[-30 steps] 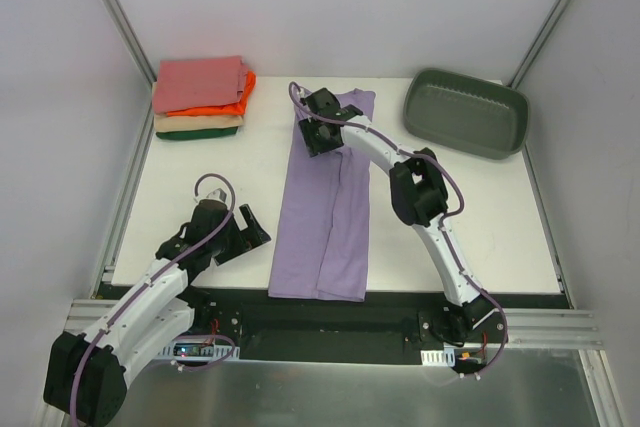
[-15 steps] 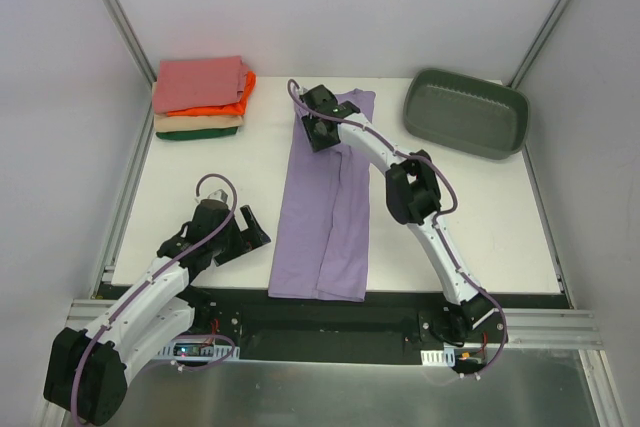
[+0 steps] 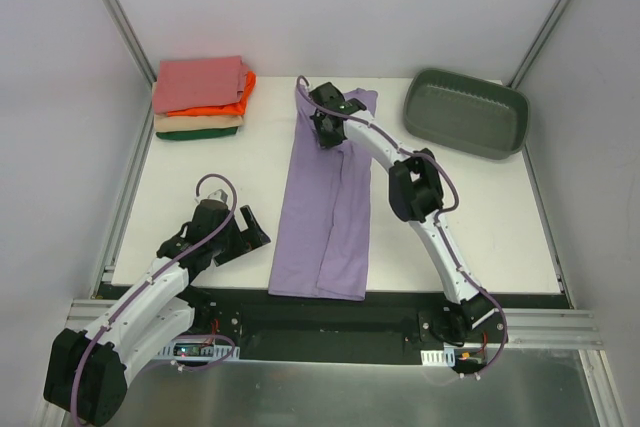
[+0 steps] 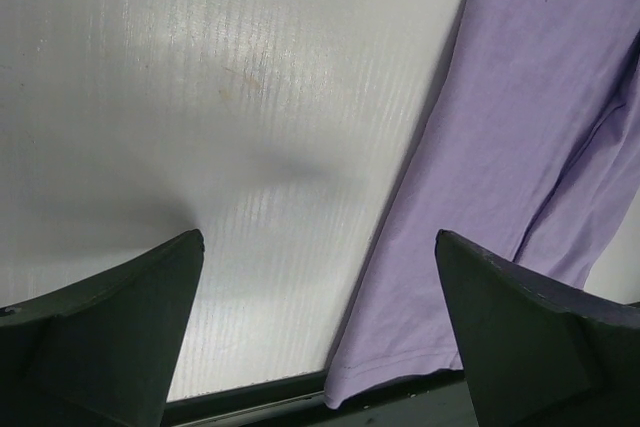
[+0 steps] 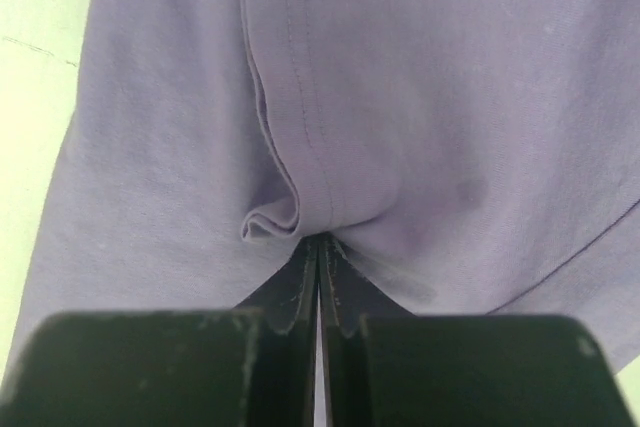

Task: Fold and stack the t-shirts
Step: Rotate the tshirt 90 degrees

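Right jaws, newly tight on lavender t-shirt [image 5: 400, 97] in wrist view; left jaws spread.

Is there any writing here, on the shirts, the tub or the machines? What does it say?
No text can be read in any view.
The purple shirt, the folded stack and the tub are plain.
A small board and a white piece at the near edge are too small to tell whether they carry any marks.
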### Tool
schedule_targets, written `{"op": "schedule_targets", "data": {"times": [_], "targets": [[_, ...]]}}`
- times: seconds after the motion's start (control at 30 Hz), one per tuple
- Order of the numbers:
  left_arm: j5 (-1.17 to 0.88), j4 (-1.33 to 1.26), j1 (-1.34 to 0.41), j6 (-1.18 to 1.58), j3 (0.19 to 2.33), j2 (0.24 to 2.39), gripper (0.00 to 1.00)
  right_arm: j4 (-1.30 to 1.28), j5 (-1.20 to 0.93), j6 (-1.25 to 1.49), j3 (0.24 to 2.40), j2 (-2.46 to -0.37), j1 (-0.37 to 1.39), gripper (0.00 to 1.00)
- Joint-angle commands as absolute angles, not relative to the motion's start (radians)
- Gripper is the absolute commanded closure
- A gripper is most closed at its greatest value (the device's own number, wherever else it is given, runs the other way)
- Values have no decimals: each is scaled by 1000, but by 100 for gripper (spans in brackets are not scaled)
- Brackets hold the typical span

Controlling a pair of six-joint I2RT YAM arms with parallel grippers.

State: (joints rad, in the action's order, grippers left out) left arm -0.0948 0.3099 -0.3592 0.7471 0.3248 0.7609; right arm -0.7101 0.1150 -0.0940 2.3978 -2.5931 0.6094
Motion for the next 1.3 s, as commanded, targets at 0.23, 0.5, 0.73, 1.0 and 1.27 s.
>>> {"op": "schedule_targets", "data": {"times": [0.23, 0.5, 0.73, 1.0, 1.27], "targets": [[-92, 319, -357, 726, 359, 742, 1, -647, 38, -138, 2240, -2401, 607, 97], [-184, 194, -357, 744, 527, 794, 1, -531, -69, -143, 1826, -1970, 621, 61], [-258, 5, -356, 718, 760, 1202, 1, -251, -323, 38, 1079, -1538, 638, 29], [-431, -31, -351, 635, 1222, 1757, 1, -71, -451, 86, 789, -1390, 798, 4], [-468, -32, -351, 646, 1529, 2080, 24, -6, -522, 98, 602, -1379, 821, 4]]}}
